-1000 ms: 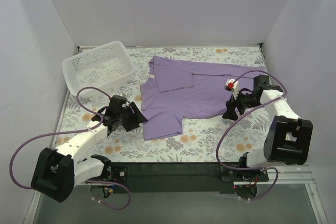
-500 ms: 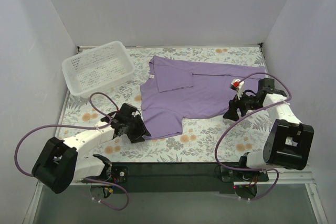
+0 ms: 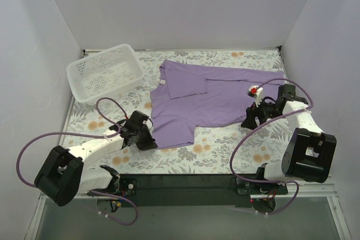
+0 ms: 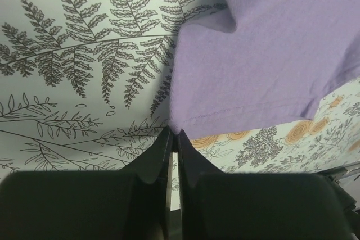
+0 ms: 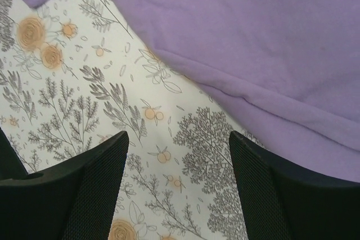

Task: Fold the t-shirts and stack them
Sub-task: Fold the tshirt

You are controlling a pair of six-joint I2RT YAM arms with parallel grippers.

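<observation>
A purple t-shirt [image 3: 208, 96] lies spread on the floral tablecloth, its left sleeve folded over the body. My left gripper [image 3: 152, 144] is low at the shirt's near left corner. In the left wrist view the gripper [image 4: 173, 134] is shut, and its tips pinch that corner of the t-shirt [image 4: 264, 54]. My right gripper [image 3: 248, 122] hovers by the shirt's near right edge. In the right wrist view the gripper [image 5: 179, 137] is open over bare cloth, with the t-shirt [image 5: 253, 32] edge just beyond its fingertips.
A white plastic basket [image 3: 104, 71] stands at the back left corner. White walls enclose the table on three sides. The floral tablecloth [image 3: 219, 144] shows along the front between the two arms. Purple cables loop from both arms.
My left gripper dropped toward the shirt's near left corner and closed on it. The right gripper shifted slightly right and stayed open.
</observation>
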